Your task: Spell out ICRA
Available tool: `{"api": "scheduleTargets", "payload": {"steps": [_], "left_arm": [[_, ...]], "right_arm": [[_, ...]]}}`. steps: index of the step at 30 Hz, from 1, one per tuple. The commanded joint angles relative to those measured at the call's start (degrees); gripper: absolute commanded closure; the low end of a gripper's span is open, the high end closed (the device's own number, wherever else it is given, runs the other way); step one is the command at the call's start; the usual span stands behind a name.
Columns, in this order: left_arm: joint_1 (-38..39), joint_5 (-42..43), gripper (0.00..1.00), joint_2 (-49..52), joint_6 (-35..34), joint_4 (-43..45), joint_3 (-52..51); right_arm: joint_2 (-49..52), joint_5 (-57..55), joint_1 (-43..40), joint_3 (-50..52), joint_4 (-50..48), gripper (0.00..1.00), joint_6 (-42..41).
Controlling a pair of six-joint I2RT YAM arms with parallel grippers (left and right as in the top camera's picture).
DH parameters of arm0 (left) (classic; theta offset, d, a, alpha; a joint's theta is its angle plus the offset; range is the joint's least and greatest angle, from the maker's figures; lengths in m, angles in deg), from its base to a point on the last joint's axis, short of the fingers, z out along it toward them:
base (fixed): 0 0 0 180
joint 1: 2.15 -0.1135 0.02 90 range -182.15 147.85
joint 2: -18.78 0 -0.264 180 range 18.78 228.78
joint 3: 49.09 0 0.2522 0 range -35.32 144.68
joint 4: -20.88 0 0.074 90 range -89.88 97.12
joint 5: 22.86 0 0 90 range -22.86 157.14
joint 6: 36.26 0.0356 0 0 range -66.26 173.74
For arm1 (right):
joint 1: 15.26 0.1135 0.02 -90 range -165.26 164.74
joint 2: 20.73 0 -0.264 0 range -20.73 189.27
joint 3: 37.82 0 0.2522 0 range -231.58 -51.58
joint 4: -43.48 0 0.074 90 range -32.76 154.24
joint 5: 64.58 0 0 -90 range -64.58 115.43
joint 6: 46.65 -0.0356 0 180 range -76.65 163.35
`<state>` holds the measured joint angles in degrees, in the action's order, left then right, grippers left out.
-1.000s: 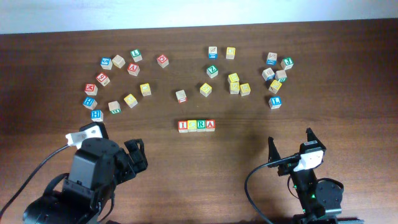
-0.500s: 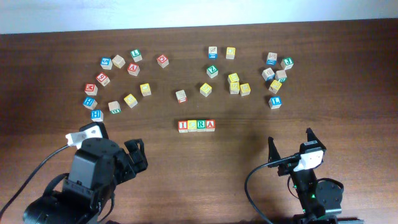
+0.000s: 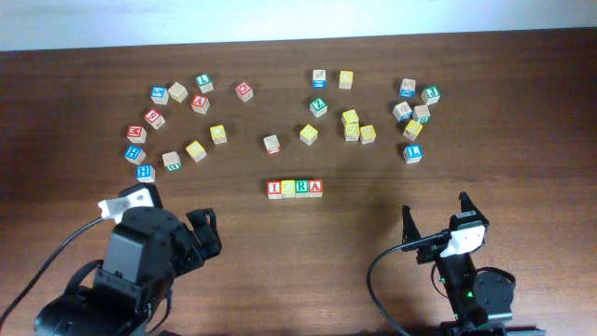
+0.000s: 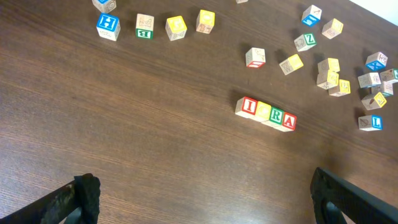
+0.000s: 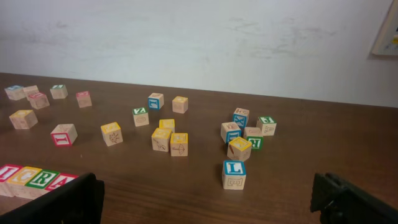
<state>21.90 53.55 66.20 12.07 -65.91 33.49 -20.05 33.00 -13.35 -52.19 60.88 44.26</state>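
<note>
Our row of four small wooden letter cubes (image 3: 294,189), red I, yellow C, green R, red A, sits mid-way on the dark wooden surface (image 3: 373,168), and with the left tool (image 3: 205,233) and right tool (image 3: 436,215) both wide apart and empty, we'd just avoid bumping it.

Four cubes in a touching row spelling ICRA (image 3: 295,188) on a dark wood counter (image 3: 373,233), ahead of and between wide-spread left hand (image 3: 173,217) and right hand (image 3: 436,217), loose letter cubes (image 3: 351,118) scattered beyond
</note>
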Motion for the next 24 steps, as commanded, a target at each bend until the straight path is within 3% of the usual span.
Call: {"api": "scheduleTargets", "payload": {"steps": [1, 6, 10, 12, 17, 24], "left_arm": [[0.17, -0.81, 0.01, -0.13, -0.74, -0.07, -0.33], [0.33, -0.83, 0.01, -0.15, -0.72, -4.61, -0.33], [0.31, -0.59, 0.01, -1.16, -0.52, 1.68, -0.39], [-0.31, 1.86, 0.01, -3.74, 9.18, 5.33, -2.19], [-5.86, 9.84, 0.01, -12.00, 26.14, 13.86, -11.69], [-14.56, 10.40, 0.01, -30.93, 25.92, 14.27, -21.03]], "right_arm": [[-0.37, -0.48, 0.33, 0.28, 0.44, 0.01, 0.17], [-0.37, -0.48, 0.33, 0.28, 0.44, 0.02, 0.17], [-0.37, -0.48, 0.33, 0.28, 0.44, 0.02, 0.17], [-0.37, -0.48, 0.33, 0.28, 0.44, 0.02, 0.20], [-0.37, -0.48, 0.33, 0.28, 0.44, 0.02, 0.20], [-0.37, -0.48, 0.33, 0.28, 0.44, 0.02, 0.17]]}}
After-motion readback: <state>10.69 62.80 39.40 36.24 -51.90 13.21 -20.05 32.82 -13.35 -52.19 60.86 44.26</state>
